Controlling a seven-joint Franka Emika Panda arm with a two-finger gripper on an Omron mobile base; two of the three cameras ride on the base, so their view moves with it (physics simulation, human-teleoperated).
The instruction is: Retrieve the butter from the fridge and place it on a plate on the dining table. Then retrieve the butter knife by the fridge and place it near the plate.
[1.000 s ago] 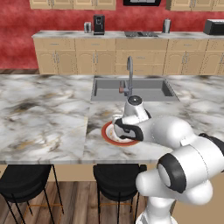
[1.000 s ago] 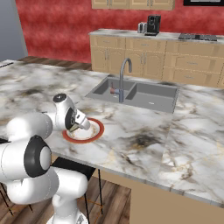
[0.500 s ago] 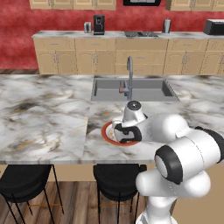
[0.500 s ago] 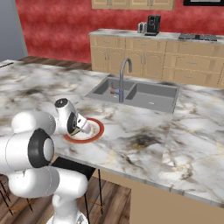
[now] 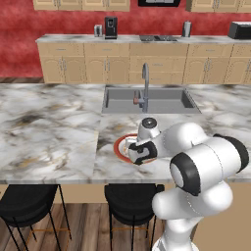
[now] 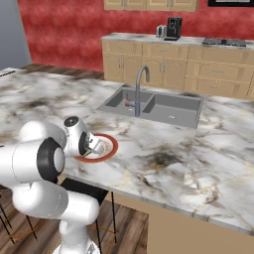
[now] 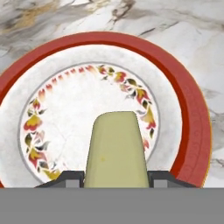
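Observation:
My gripper is shut on the butter, a pale yellow-green stick that points out over the whitish centre of the plate. The red-rimmed plate lies on the marble dining table, just in front of the sink. In the left base view the gripper hangs low over the plate, and in the right base view the gripper is over the plate. Whether the butter touches the plate I cannot tell. The butter knife is out of view. A grey upright surface at the left may be the fridge.
The sunken grey sink with its tap lies right behind the plate. Black stools stand under the table's near edge. Tan cabinets run along the red wall, with a coffee machine on top.
The hand has sunk a little and shifted slightly left over the plate, still holding the butter. The elbow has risen.

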